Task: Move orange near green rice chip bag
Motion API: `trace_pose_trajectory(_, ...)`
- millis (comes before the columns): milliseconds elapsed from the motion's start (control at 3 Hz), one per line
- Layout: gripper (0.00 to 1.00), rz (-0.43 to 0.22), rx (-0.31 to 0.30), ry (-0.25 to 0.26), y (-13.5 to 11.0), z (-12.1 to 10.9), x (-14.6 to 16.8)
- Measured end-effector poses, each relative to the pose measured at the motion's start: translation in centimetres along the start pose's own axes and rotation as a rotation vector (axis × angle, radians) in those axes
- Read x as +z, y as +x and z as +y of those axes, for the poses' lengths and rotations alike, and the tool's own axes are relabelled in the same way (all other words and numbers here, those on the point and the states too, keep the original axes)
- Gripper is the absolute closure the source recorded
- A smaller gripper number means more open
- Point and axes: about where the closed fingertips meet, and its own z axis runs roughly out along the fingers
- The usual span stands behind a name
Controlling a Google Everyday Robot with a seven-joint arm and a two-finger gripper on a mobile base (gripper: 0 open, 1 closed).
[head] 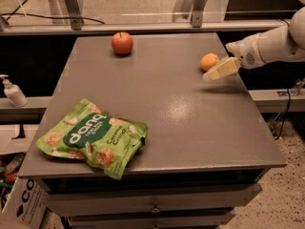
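The orange sits on the grey table near its far right edge. The green rice chip bag lies flat at the table's near left corner, far from the orange. My gripper comes in from the right on a white arm. It hovers just in front of and right of the orange, almost touching it. It holds nothing.
A red apple stands at the far middle-left of the table. A white pump bottle stands on a ledge to the left. Metal frame legs rise behind the table. Drawers sit under the table's front edge.
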Motion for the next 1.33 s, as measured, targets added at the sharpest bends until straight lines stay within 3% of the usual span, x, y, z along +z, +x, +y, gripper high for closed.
trace_pose_trajectory(333,0.16,-0.01,0.022,-0.009,0.6,-0.5,1.6)
trace_pose_trajectory(1333,0.87,-0.057,0.067,-0.009,0.9,-1.6,1.9)
